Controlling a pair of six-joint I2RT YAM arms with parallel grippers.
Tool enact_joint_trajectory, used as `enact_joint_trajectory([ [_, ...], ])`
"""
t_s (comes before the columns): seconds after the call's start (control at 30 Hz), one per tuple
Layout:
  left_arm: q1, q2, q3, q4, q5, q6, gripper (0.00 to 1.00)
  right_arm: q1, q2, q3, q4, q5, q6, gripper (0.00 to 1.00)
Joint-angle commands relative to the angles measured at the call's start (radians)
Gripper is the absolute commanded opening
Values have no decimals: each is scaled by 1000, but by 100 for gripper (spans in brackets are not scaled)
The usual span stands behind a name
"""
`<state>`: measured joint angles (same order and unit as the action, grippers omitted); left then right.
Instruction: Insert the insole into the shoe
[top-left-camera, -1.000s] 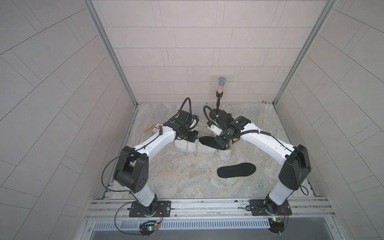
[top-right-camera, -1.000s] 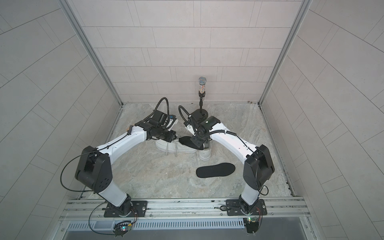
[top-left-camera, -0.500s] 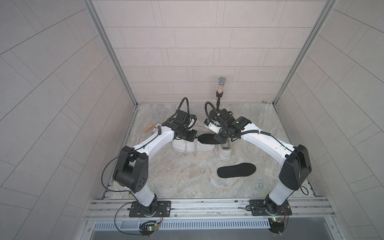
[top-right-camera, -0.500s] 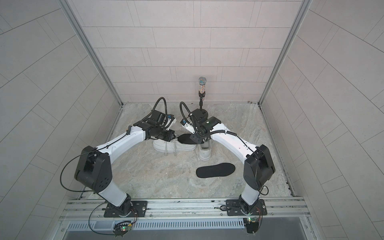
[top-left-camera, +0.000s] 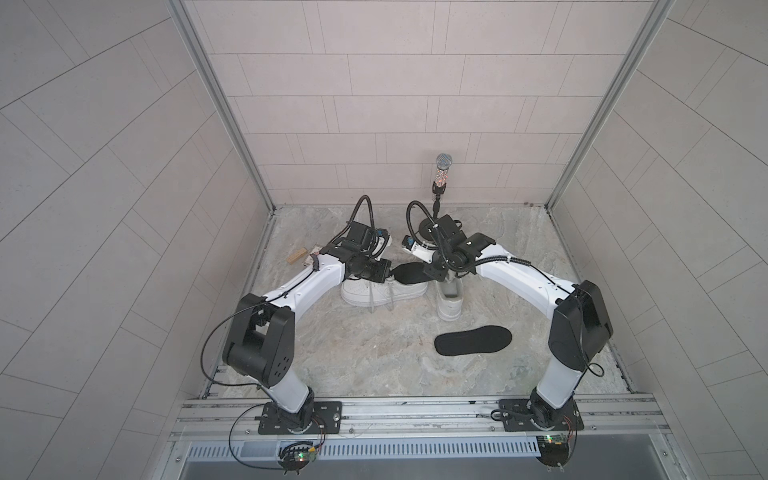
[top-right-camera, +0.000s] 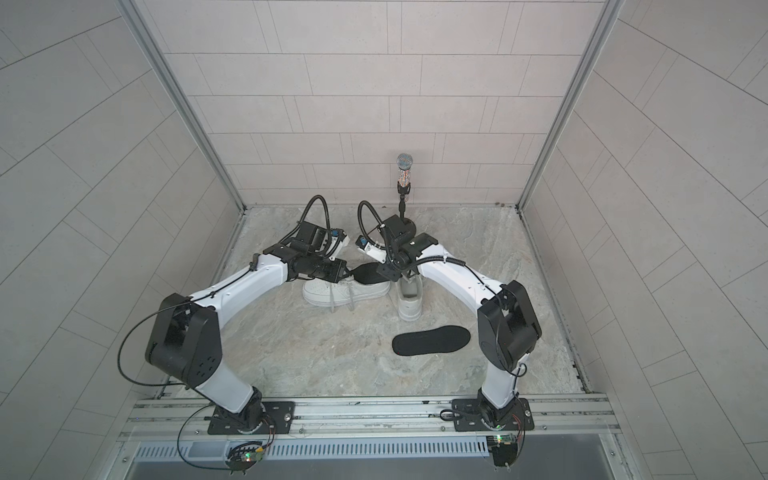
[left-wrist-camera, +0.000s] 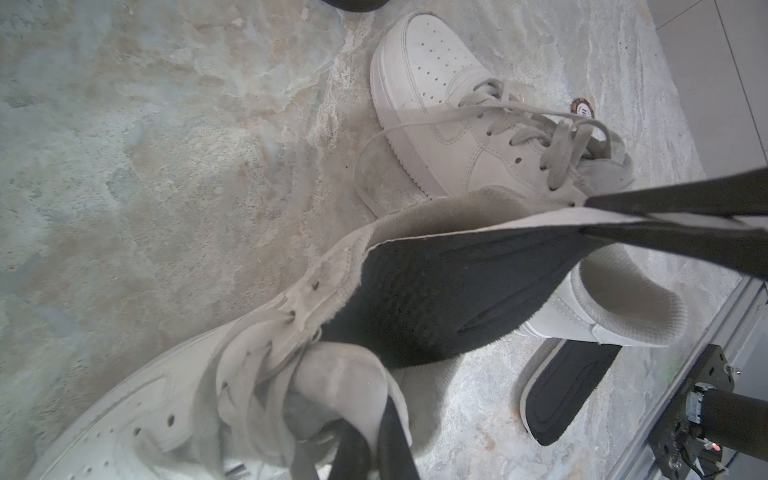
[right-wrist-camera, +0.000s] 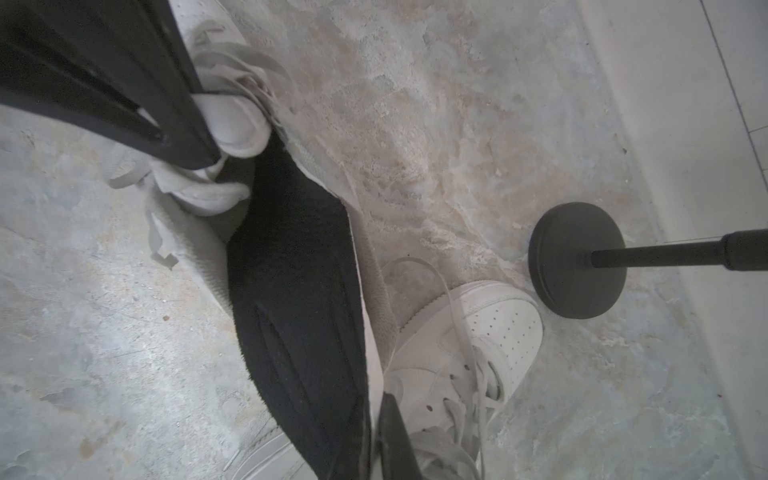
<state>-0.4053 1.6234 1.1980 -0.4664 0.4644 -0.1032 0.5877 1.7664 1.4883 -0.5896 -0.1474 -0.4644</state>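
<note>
A white shoe (top-left-camera: 382, 291) lies on its sole on the stone floor, toe towards the left arm. My left gripper (left-wrist-camera: 374, 449) is shut on the shoe's tongue (left-wrist-camera: 345, 374) and holds it up. My right gripper (right-wrist-camera: 374, 449) is shut on the heel end of a black insole (right-wrist-camera: 299, 291). The insole's front end sits inside the shoe's opening (left-wrist-camera: 436, 299). In both top views the insole (top-left-camera: 409, 273) (top-right-camera: 368, 274) spans the gap between the left gripper (top-left-camera: 388, 272) and the right gripper (top-left-camera: 428, 272).
A second white shoe (top-left-camera: 449, 299) stands just right of the first, under the right arm. Another black insole (top-left-camera: 473, 340) lies flat on the floor nearer the front. A microphone on a round-based stand (top-left-camera: 443, 170) stands at the back; a wooden block (top-left-camera: 298, 256) lies at the left.
The right gripper has carried the insole leftwards and a little back, towards the left gripper and further into the shoe. The shoe shifted slightly leftwards. Both grips have stayed shut.
</note>
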Motion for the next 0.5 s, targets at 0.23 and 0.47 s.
enact_joint_trajectory([
  [0.23,-7,-46,-1,75,100,23,0,4,88,74,134,-186,19,4],
  [0.47,-8,-55,-9,90,89,15,0,4,143,145,97,-365,126,4],
])
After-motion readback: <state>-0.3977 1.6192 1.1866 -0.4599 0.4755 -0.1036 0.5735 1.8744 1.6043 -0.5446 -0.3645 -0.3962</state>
